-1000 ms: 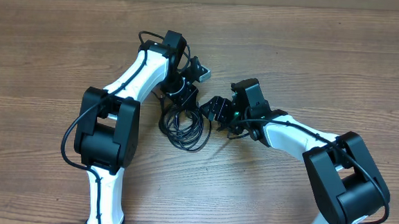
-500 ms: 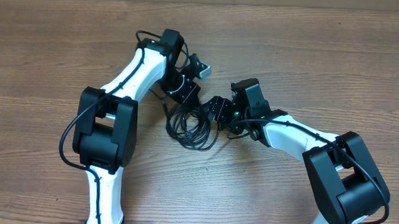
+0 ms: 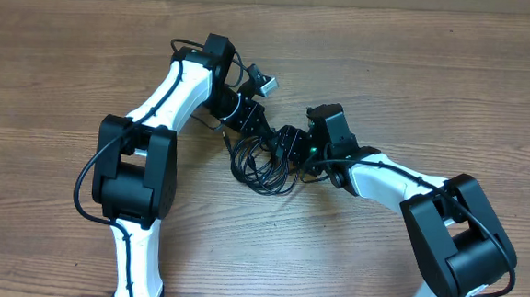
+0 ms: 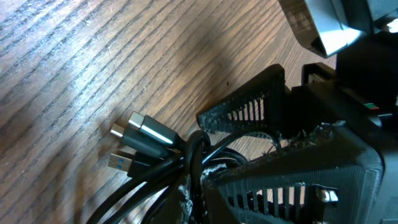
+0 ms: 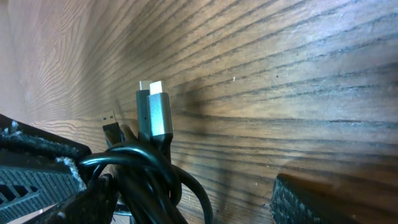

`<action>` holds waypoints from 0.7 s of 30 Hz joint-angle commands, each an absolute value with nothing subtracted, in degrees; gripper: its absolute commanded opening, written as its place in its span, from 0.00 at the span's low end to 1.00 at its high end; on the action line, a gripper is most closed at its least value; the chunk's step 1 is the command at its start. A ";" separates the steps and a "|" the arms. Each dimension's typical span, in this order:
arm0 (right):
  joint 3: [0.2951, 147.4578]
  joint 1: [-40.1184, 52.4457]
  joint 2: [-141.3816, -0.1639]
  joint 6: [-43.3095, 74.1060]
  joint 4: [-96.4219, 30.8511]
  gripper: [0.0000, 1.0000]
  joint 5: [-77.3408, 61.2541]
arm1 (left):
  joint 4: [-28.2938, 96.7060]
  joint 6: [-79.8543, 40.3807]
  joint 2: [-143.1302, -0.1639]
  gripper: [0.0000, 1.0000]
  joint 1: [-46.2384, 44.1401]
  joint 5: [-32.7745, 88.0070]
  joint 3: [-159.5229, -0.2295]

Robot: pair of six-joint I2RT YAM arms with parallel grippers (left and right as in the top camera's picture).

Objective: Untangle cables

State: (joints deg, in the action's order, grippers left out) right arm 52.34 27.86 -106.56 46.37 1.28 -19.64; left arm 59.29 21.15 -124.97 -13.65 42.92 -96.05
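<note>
The cables (image 5: 146,165) are black with grey plugs (image 5: 152,115), the arms (image 3: 172,92) are white and black, and the tabletop (image 3: 435,85) is brown with stripes.

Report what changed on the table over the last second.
The left fingers, shut on the cables, dragged the bundle rightward, up to the right fingers. The left arm swung its wrist up and left. The right arm stayed put, its fingers open.
</note>
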 commanded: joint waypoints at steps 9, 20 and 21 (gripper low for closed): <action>51.70 30.15 -107.50 46.17 3.42 0.78 -9.98 | 61.73 23.27 -125.89 0.04 -13.93 51.13 -97.62; 51.70 30.83 -113.01 50.02 3.84 0.68 -1.58 | 66.00 28.36 -121.71 0.04 -11.84 55.11 -98.59; 51.70 30.63 -113.01 50.52 3.79 0.68 -1.61 | 66.13 28.32 -120.46 0.04 -11.22 55.11 -98.59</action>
